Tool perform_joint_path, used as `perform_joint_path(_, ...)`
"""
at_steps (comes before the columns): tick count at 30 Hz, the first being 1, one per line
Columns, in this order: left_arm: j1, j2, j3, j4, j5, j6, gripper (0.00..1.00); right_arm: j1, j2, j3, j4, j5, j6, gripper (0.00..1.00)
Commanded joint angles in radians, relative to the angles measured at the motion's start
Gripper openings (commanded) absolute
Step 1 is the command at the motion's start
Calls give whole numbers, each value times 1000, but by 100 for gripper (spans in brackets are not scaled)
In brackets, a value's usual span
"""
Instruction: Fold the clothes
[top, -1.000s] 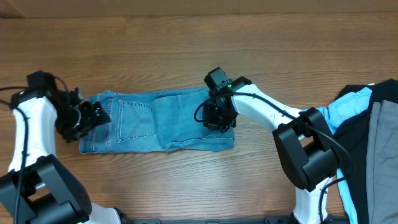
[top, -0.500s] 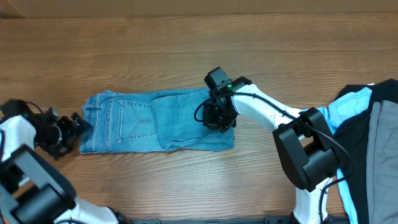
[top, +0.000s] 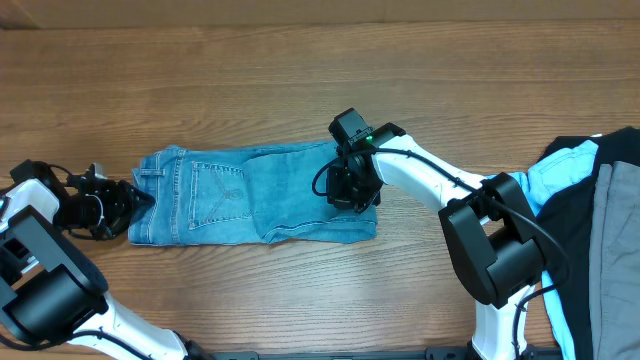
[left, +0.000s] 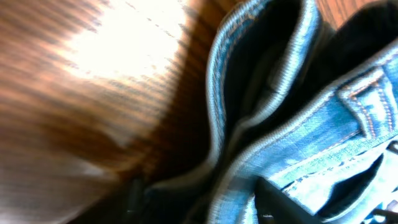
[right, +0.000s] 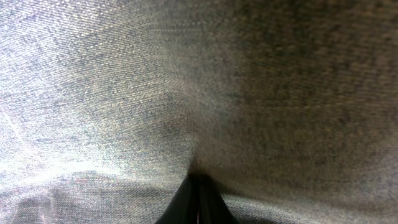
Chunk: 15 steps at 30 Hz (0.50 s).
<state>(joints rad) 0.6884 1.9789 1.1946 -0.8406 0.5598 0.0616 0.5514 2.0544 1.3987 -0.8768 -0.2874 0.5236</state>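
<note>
Plainly, with the light-blue jeans (top: 230, 195) lying folded on the counter (top: 300, 90), the right fingers (right: 198, 202) pinching denim at the leg end and the left fingers (top: 128, 198) spread just beside the waistband (left: 224, 93), a one-sided lift would likely drag the layers askew.

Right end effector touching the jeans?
Touching. Right wrist view: jeans fill the frame, and the right end effector is pinched into the fabric, which creases at its tips.
</note>
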Motion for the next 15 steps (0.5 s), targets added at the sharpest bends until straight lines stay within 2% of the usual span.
perform_joint_path(1,-17,104,-62,2,42,70,43,3,3,-5,-5,18,4,4)
perform_joint_path(4,-17,104,-60,-11,81,91,33,3,3,-5,-5,18,4,4)
perform_joint_path(10,-13,93,-11,-92,150,145,5,3,3,-5,-10,18,4,4)
perform_joint_path(15,-13,28,126,-259,147,150,4,3,3,-2,-27,18,-7,4)
